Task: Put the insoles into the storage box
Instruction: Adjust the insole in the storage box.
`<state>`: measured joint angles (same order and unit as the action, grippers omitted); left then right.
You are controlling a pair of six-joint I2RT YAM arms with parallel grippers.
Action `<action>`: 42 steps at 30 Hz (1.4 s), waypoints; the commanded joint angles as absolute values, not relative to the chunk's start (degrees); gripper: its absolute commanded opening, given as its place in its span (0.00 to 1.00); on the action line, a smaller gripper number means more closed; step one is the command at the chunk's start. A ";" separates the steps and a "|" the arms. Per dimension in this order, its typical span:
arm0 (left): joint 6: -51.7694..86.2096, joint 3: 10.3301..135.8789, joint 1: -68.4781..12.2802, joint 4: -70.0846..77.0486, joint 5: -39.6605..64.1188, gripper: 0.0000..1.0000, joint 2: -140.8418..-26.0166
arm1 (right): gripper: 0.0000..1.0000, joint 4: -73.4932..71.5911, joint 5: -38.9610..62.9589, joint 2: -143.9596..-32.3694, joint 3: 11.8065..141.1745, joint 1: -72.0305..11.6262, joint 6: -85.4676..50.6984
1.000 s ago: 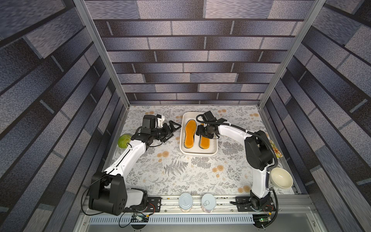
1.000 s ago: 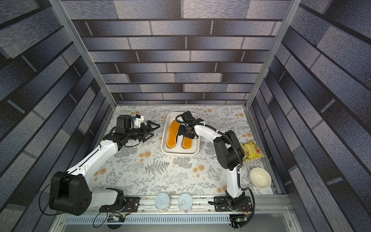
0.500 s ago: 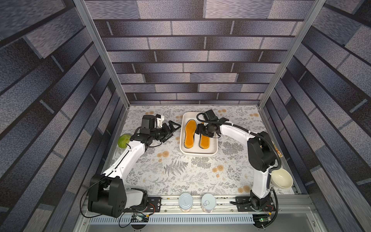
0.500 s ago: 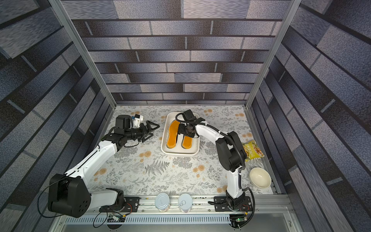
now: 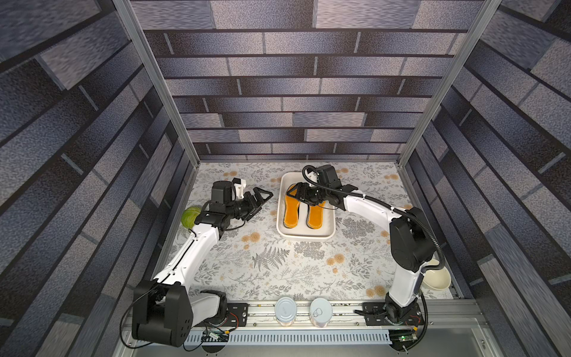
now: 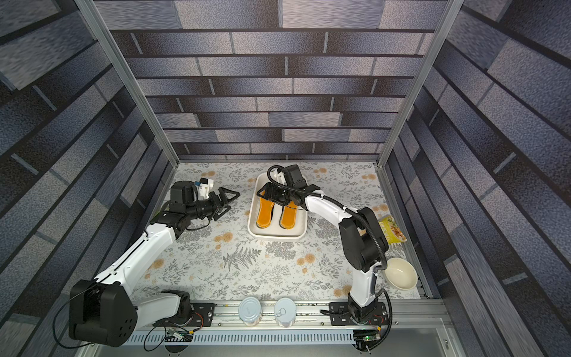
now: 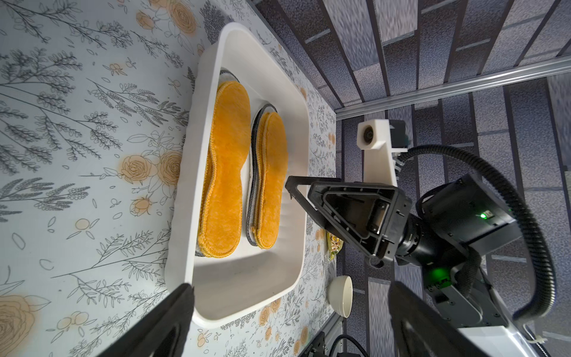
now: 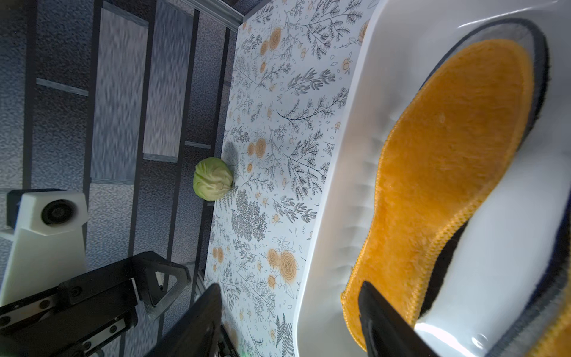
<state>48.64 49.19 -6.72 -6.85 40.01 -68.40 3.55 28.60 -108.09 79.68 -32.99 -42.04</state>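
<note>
black right tool point(image 8: 289, 286) part-open over insoles point(image 8: 448, 173)

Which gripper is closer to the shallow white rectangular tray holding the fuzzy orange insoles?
Right. The right gripper sits over the far end of the white tray, jaws apart above the orange insoles; the left gripper hovers open over the floral table beside it, not touching.
</note>
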 commanded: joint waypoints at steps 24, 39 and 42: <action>47.50 48.24 -4.67 -9.53 38.02 1.00 -64.30 | 0.71 -2.84 30.54 -118.82 80.63 -33.49 -42.77; 33.45 51.18 -2.40 -12.82 17.20 1.00 -59.41 | 0.81 24.28 7.64 -89.22 77.87 -32.01 -20.05; 27.17 49.80 -2.32 -12.82 13.07 1.00 -58.01 | 0.81 26.62 4.71 -82.53 73.25 -28.17 -17.17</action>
<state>35.57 49.34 -2.59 -11.81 21.10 -59.48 18.02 12.53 -85.43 77.34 -31.18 -23.77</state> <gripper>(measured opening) 0.997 0.811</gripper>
